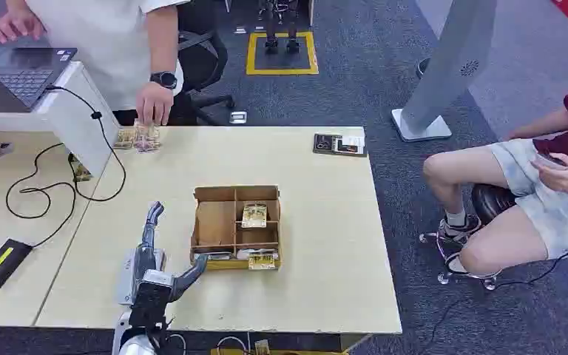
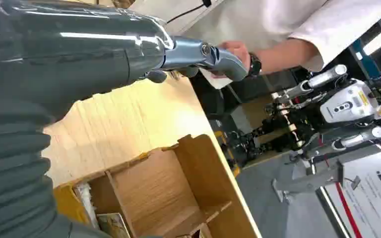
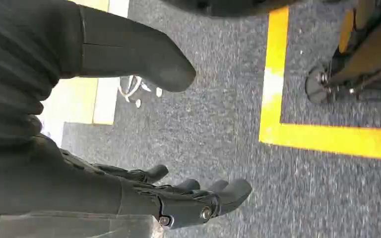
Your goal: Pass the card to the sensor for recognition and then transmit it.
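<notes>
Your left hand (image 1: pixel 151 262) hovers with fingers spread and nothing in them, just beside the cardboard tray (image 1: pixel 217 225) on the bench (image 1: pixel 325 244). A card (image 1: pixel 254 215) sits propped on the near divider of the tray's far-right compartment, long axis pointing away from you. It looks thin, stiff, light: pinch an edge. Your right hand (image 3: pixel 178 198) hangs over carpet, fingers loosely apart.
</notes>
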`<state>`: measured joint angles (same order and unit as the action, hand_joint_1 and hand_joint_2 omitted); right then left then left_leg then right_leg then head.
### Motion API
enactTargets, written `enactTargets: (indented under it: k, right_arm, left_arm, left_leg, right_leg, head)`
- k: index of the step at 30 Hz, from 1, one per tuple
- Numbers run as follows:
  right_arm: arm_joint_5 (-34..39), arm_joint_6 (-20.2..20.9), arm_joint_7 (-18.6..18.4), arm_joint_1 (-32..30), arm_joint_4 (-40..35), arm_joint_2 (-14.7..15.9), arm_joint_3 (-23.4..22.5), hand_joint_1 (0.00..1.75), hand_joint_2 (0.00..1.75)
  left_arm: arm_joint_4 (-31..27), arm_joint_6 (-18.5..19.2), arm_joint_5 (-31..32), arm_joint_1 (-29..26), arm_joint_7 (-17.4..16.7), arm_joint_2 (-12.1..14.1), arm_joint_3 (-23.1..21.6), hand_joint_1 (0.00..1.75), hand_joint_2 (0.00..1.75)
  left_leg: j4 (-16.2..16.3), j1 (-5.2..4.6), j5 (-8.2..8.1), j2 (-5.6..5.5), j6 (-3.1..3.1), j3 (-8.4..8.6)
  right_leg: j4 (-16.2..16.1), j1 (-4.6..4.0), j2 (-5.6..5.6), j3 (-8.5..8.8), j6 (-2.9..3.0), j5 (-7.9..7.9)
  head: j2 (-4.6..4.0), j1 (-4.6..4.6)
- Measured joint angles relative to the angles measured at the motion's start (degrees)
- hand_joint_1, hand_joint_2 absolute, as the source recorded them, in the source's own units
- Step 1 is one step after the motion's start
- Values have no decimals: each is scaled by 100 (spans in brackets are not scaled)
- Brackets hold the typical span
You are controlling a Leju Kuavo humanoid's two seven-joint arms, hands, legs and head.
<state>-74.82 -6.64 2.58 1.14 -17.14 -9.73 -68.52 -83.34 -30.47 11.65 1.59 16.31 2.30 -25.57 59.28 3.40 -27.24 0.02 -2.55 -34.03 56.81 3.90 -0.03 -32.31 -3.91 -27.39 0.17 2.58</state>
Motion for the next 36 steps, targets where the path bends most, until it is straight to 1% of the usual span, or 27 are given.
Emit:
enactTargets:
  k: [12,16,19,27,30,32,33,35,36]
  right_arm:
    - [35,-10,-4,-24,-57,46,-4,0,175]
    - [118,-214,-74,-21,-59,-48,-44,0,175]
    - [118,-245,-133,-26,-90,-114,-68,0,175]
    - [133,-89,-210,-27,-157,-173,-129,0,175]
    - [87,142,-131,-25,-175,-125,-129,0,175]
    - [22,205,-118,-21,-175,-77,-127,0,175]
    - [-9,212,-107,-18,-173,-50,-122,0,175]
    - [-26,186,-76,-1,-142,-9,-105,0,175]
    - [-44,146,-70,16,-111,15,-92,0,175]
  left_arm:
    - [0,-4,15,2,0,0,2,0,175]
    - [0,-13,-85,-3,17,2,2,0,175]
    - [0,-35,-74,-2,50,2,2,0,175]
    - [4,-70,-28,84,61,0,2,0,175]
    - [33,-357,357,238,125,-9,0,0,175]
    - [91,-696,813,376,149,-35,2,0,175]
    - [133,-834,1137,453,155,-63,2,0,175]
    - [206,-909,1789,549,232,-166,96,0,175]
    - [249,-914,2001,587,293,-265,195,0,175]
  left_leg:
    - [0,0,0,0,0,-1]
    - [0,0,0,0,0,-1]
    - [0,0,0,0,0,0]
    - [0,0,0,0,0,0]
    - [0,0,1,0,-1,1]
    - [0,0,2,0,0,0]
    - [0,0,2,-1,0,0]
    - [1,0,2,-1,0,0]
    - [1,0,2,0,0,0]
  right_leg:
    - [0,0,0,0,0,0]
    - [0,0,0,0,0,0]
    - [0,0,0,0,0,0]
    - [-1,0,0,0,-1,1]
    - [-1,0,0,-1,-1,1]
    - [0,0,0,1,-1,2]
    - [0,0,-1,2,-1,2]
    - [0,0,-1,4,-1,2]
    - [0,0,1,4,-1,3]
  head:
    - [0,0]
    - [0,0]
    - [0,2]
    - [0,0]
    - [0,0]
    - [0,2]
    - [0,0]
    - [0,-2]
    - [0,0]
